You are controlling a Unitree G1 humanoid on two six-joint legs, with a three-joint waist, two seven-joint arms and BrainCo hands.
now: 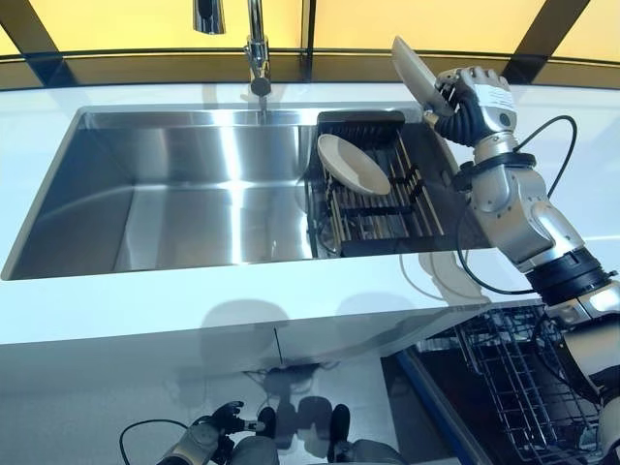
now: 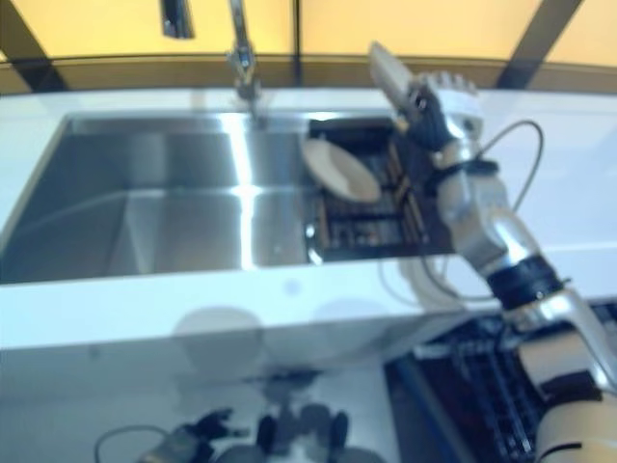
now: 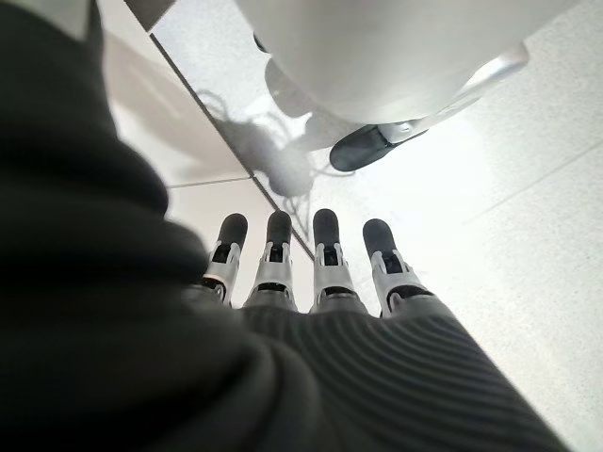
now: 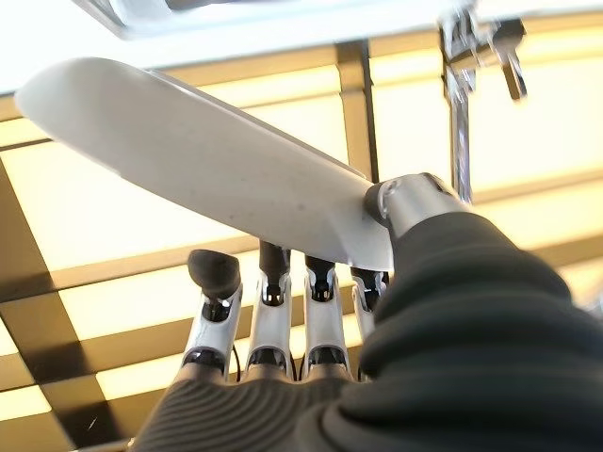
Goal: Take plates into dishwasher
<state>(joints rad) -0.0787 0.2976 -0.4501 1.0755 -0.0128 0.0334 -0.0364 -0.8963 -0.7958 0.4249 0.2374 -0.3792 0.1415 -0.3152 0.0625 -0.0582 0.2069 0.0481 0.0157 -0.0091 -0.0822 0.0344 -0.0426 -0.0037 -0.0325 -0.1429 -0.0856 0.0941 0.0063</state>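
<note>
Two white plates: one plate (image 1: 415,70) pinched in the right hand (image 1: 472,102) above the counter, one plate (image 1: 353,163) leaning in the dish rack (image 1: 424,199). One dish rack, set over one steel sink (image 1: 165,194). One faucet (image 1: 256,48). One dishwasher basket (image 1: 528,373), lower right. Two hands; left hand (image 1: 218,426) low.

Kitchen: steel sink (image 1: 174,194); faucet (image 1: 256,48); dishwasher rack (image 1: 523,373)

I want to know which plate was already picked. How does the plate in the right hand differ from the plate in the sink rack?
The held plate is pinched by the right hand and is raised above the rack's far corner; the racked plate leans in the dish rack, touched by no hand. The held plate shows edge-on, while the racked plate shows its face. Both look pale.
</note>
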